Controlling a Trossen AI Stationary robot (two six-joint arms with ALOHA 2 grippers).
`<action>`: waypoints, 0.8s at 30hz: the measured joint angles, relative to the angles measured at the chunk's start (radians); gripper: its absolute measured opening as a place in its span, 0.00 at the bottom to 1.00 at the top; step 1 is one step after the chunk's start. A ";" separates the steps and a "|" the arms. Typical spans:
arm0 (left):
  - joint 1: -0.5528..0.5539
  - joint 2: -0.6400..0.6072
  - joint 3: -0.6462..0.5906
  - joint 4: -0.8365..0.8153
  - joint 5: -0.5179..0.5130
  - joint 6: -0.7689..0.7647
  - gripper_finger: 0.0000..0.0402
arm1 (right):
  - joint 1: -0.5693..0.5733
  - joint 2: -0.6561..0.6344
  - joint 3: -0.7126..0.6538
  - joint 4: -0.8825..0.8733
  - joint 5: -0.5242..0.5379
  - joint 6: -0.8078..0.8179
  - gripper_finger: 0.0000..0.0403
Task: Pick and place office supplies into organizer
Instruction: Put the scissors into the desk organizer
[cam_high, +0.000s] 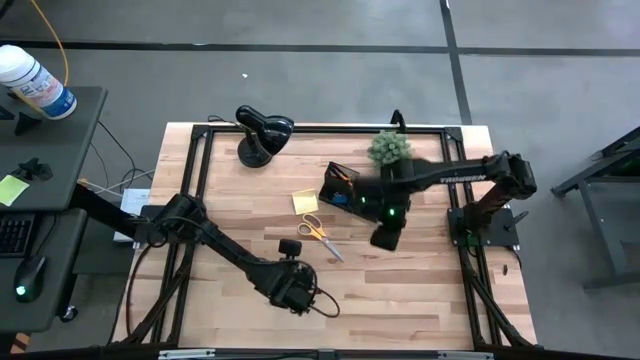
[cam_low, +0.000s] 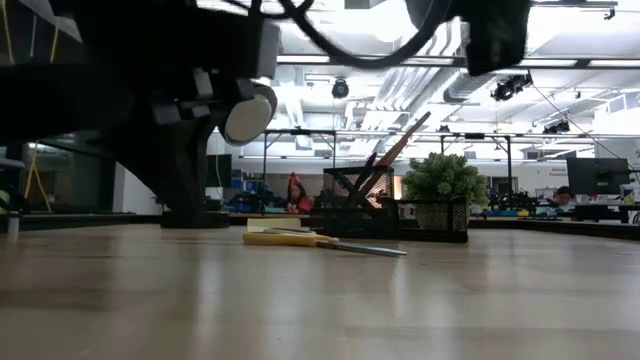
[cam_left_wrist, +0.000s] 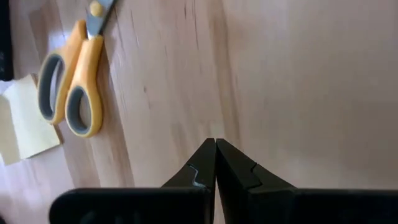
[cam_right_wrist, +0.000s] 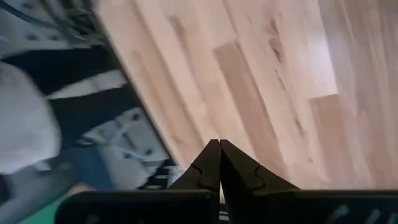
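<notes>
Scissors (cam_high: 318, 231) beside sticky-note pad (cam_high: 305, 201) (both claws closed, empty)

The table (cam_high: 400, 290) is light wood with long brown grain lines. The scissors (cam_high: 318, 233) have orange handles with grey inside the loops and silver blades. The sticky pad (cam_high: 305, 201) is pale yellow. The organizer (cam_high: 345, 188) is black mesh. The plant (cam_high: 390, 148) is green. The lamp (cam_high: 262, 133) is black. Both arms are dark, and the right one has white letters.
</notes>
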 joint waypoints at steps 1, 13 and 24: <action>0.004 0.000 0.000 -0.013 0.003 0.019 0.00 | 0.023 -0.007 -0.025 0.015 0.028 0.011 0.00; 0.004 -0.066 -0.001 -0.323 -0.106 0.130 0.00 | 0.301 -0.174 -0.473 0.631 0.334 0.430 0.00; 0.033 -0.166 0.000 -0.582 -0.367 0.002 0.00 | 0.405 -0.170 -0.516 0.936 0.546 0.478 0.00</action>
